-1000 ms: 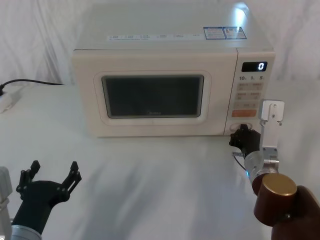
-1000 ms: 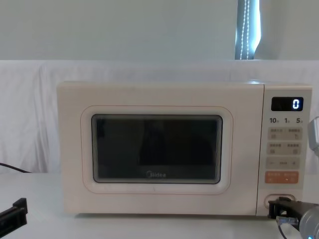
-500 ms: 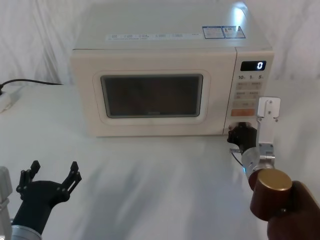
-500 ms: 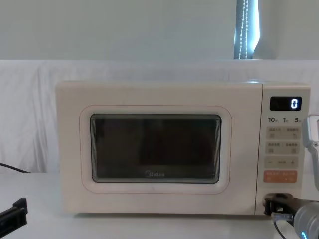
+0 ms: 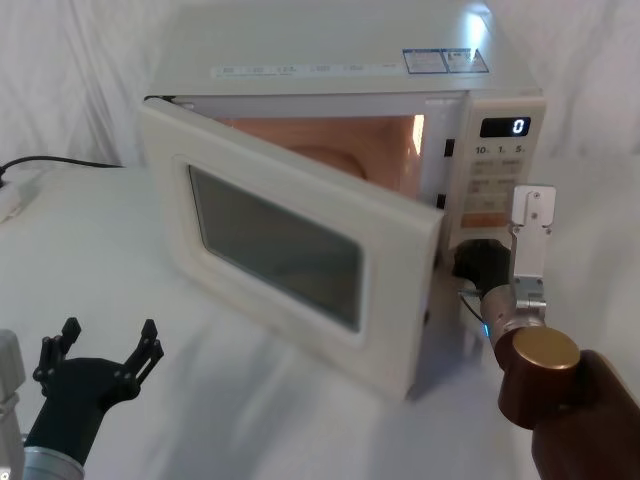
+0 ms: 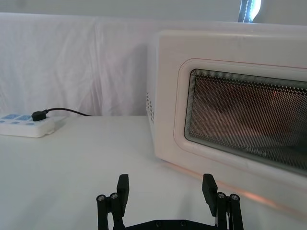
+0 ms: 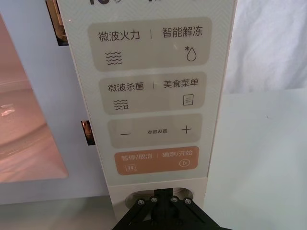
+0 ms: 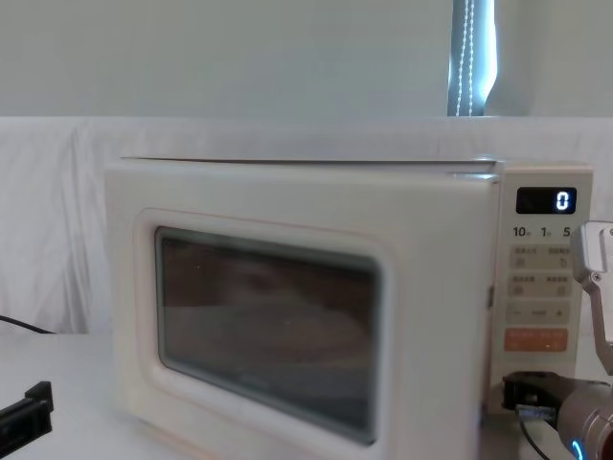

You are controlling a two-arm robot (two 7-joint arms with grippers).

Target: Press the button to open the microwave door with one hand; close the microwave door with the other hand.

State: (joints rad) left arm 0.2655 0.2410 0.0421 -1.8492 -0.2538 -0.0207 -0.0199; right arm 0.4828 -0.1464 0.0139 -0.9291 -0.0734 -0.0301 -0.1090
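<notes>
While the white-draped bench [image 5: 250, 410] carries the cream microwave [image 5: 340, 50] at its far side, the microwave door [image 5: 290, 240] stands swung out on its left hinge, roughly half open, its free edge reaching toward the robot and the lit, peach-toned cavity [image 5: 340, 150] showing behind it. And look at the control panel [image 7: 148, 91]: the display [image 5: 507, 127] reads 0, the orange key [image 7: 156, 160] sits just above the bottom recess, and right there the right gripper [image 7: 163, 203] is pressed up against the button [image 7: 160, 194], black tip covering most of it; its fingers are closed. Down at the near left, the left gripper [image 5: 105, 350] hovers over the bench, well apart from the door, fingers [image 6: 123, 187] spread wide and holding nothing.
</notes>
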